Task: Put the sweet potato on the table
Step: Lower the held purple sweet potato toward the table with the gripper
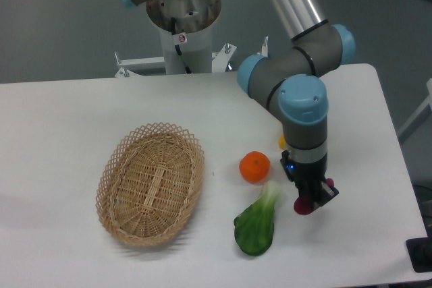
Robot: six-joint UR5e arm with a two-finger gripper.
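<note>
Where the white table (pixel 61 126) begins at the left, bare surface runs to the oval wicker basket (pixel 150 183). Right of it sit the orange (pixel 254 166) and, nearer, the leafy green vegetable (pixel 256 224); a small yellow item (pixel 281 141) peeks out behind the arm. Just right of the green, the gripper (pixel 307 202) points down, its fingers closed around the sweet potato (pixel 303 206), low over the table. Open tabletop lies right and near, up to the table's edges.
</note>
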